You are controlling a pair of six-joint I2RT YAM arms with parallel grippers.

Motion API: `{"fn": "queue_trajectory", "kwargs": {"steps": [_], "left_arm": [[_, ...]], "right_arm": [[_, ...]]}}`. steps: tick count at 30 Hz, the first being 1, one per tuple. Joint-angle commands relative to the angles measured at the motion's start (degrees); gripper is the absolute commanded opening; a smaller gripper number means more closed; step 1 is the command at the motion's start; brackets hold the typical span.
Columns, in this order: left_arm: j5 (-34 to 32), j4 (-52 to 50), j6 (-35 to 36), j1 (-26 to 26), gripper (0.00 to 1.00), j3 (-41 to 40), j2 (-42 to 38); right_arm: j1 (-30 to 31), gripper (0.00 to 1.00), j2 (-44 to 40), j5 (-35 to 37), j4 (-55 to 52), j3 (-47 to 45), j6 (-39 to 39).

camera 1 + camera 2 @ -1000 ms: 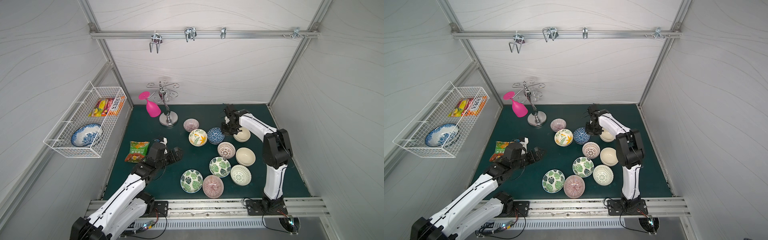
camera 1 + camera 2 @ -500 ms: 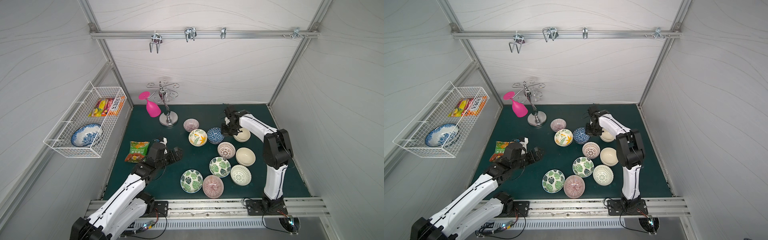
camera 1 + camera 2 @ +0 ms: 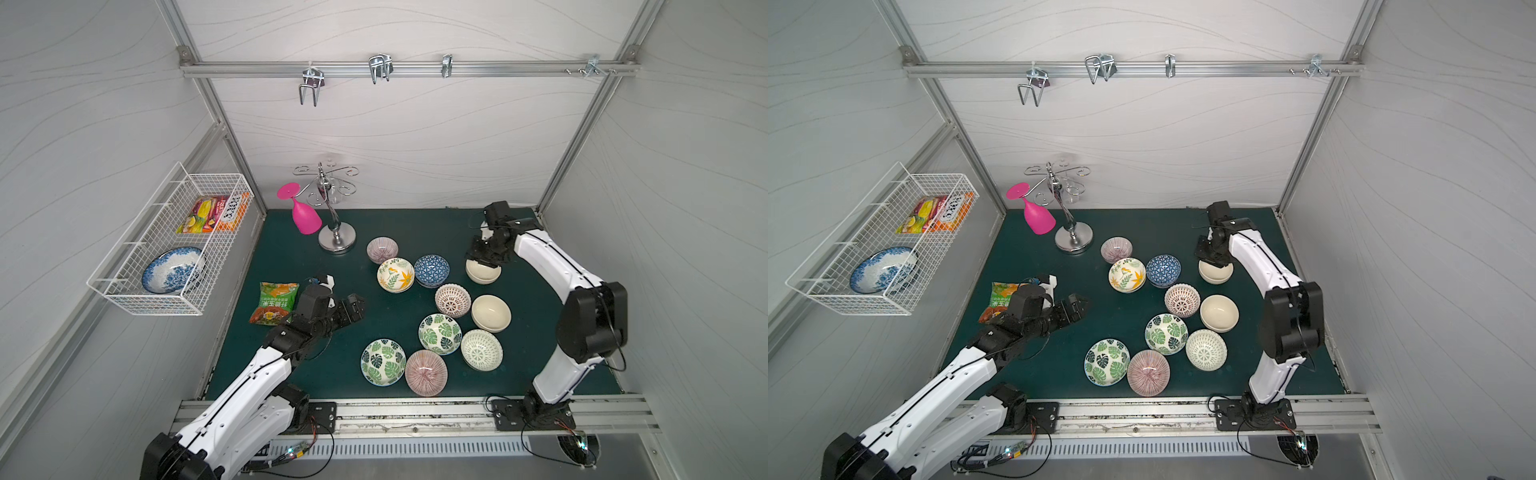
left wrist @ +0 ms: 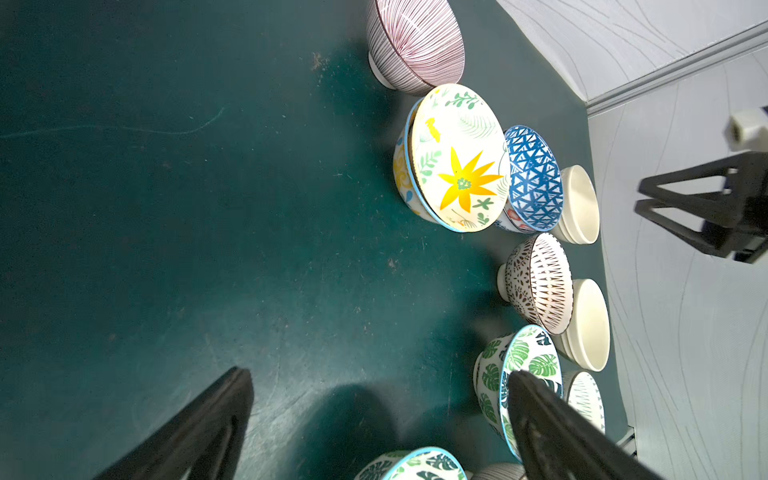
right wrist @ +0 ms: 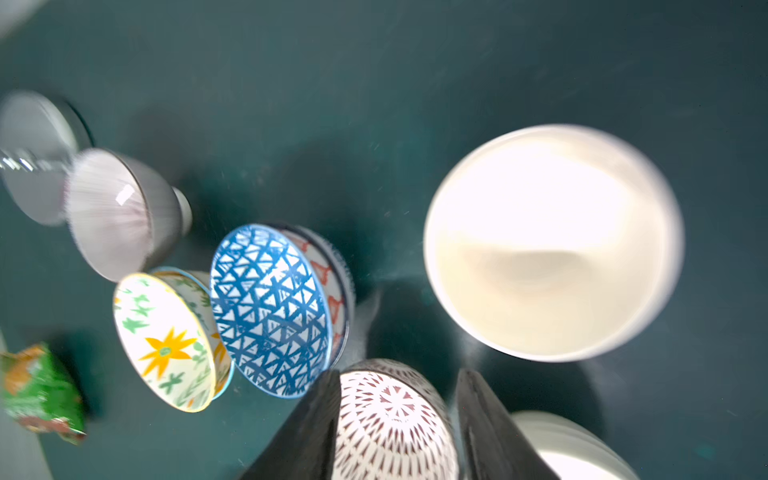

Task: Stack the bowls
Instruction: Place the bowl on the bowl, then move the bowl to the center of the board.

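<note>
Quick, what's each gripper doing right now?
Left gripper: open, holding nothing.
Right gripper: open, nothing between its fingers; the cream bowl close by is not gripped.

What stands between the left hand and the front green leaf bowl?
Nothing visible. Only bare green mat lies between the open left hand and the front green leaf bowl; the pink striped bowl sits beside it, off the path.

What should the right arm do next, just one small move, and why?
Probably lower the right end effector, toward the far cream bowl. Its jaws stand apart and empty, the far cream bowl sits free on the mat, and the nearer one stands alone, unstacked.
</note>
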Motion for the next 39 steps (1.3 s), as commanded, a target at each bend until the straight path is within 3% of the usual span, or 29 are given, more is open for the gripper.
{"fn": "queue_trajectory", "kwargs": {"steps": [1,7,14,18,23,28,34,39], "left_arm": [[1.00,1.26,-0.22,0.24,1.00,2.95,2.41],[3.52,7.61,-0.63,-0.01,1.00,4.21,8.96],[3.60,9.19,-0.62,-0.02,1.00,2.92,8.94],[3.35,9.94,-0.95,0.02,1.00,1.88,8.09],[3.71,10.24,-0.74,-0.02,1.00,2.38,9.62],[3.82,10.51,-0.60,-0.02,1.00,2.40,10.09],[3.76,10.67,-0.72,-0.06,1.00,2.33,10.13],[3.71,10.72,-0.73,-0.02,1.00,2.20,10.13]], "right_arm": [[-5.78,0.54,-2.60,-1.16,0.49,-4.64,2.57],[-13.20,0.56,-2.19,-2.85,4.76,-10.78,7.23],[-13.94,0.52,4.15,-1.93,5.43,-9.62,5.55],[-13.27,0.38,6.56,-1.58,6.84,-9.44,5.09],[-10.93,0.35,9.27,0.54,5.92,-7.13,3.69],[-9.02,0.23,10.67,1.66,4.92,-5.73,3.57],[-5.91,0.00,11.11,2.20,2.09,-3.62,2.35],[-3.86,0.00,11.27,0.19,0.14,-2.58,2.03]]}}
